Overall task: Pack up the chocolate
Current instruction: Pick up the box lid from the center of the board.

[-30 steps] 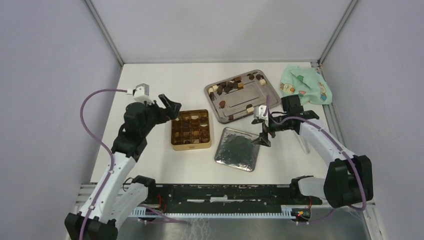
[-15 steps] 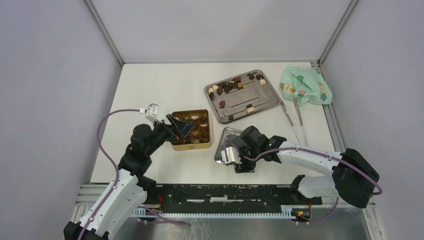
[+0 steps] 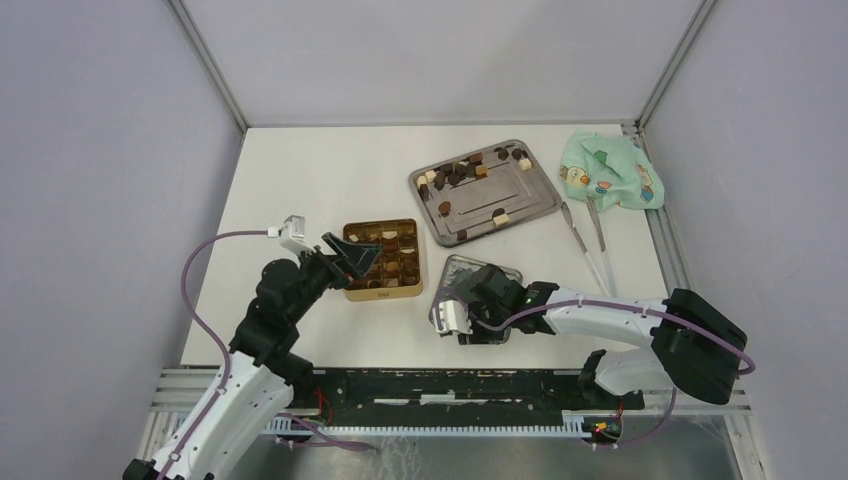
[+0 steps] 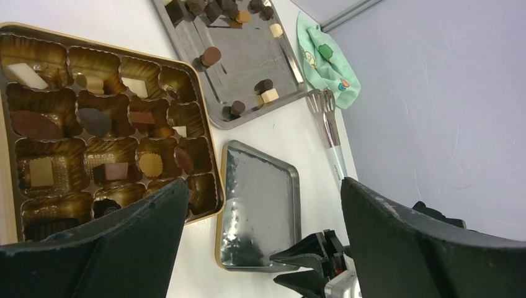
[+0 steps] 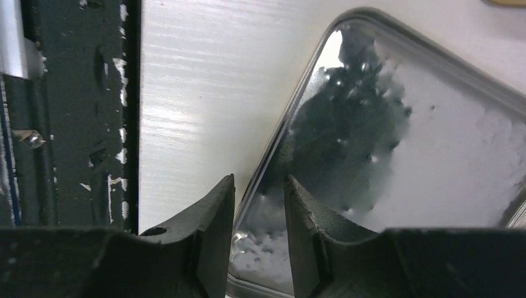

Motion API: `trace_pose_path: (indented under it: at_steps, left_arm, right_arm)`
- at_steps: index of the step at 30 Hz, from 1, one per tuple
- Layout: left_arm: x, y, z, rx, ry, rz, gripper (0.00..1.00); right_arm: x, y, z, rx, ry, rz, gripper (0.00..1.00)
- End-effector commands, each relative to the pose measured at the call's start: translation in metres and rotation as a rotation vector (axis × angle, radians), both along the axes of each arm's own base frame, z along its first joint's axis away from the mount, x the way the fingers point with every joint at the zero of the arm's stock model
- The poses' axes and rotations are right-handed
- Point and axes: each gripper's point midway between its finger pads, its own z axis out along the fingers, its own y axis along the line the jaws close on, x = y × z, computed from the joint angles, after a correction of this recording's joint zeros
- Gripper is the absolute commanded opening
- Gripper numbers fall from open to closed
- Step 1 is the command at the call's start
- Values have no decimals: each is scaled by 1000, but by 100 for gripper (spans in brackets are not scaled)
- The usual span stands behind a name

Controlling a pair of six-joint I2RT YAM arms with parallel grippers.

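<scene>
The left gripper [image 3: 355, 255] hangs over the near left corner of the gold tin [image 3: 385, 290], its jaws spread wide with nothing between them. Chocolate [image 4: 115, 171] fills many of the tin's cups. Just right of the tin lies a small silver tray [image 5: 434, 155]. The right gripper [image 5: 259, 186] stands astride its near rim, jaws about half closed; whether they pinch the rim cannot be told. More chocolate sits on the big tray [image 3: 510, 205] farther back, mostly along its far edge. To the right are tongs [image 3: 592, 245], with a green cloth [image 3: 610, 172] beyond them.
</scene>
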Motion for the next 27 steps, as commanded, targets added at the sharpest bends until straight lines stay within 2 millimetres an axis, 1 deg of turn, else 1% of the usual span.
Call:
trace_pose_path:
  at_steps: [1,6,9,13,16,19,22,25,27]
  left_arm:
    - [0,6,-3,-18,20,42,97]
    - [0,6,-4,-8,21,39,97]
    - [-1,4,-1,6,3,21,98]
    - [-5,-1,11,35,-82,-37,99]
    - [-10,-7,21,63,-152,-98,99]
    - [-12,-15,30,81,-223,-159,99]
    - [-14,-25,38,92,-309,-214,99]
    - [-20,-39,45,119,-404,-296,100]
    - [-24,-51,46,151,-457,-353,100]
  right_arm:
    - [9,-9,-9,-43,-38,-70,36]
    - [9,-20,-14,-80,-50,-81,23]
    - [10,-28,-14,-105,-54,-93,16]
    - [11,-42,-11,-135,-52,-102,7]
    - [11,-46,-4,-124,-21,-113,1]
    - [15,-46,7,-79,13,-137,0]
    - [20,-47,24,-33,59,-142,0]
    - [23,-48,45,24,107,-129,0]
    - [23,-49,57,38,118,-111,0]
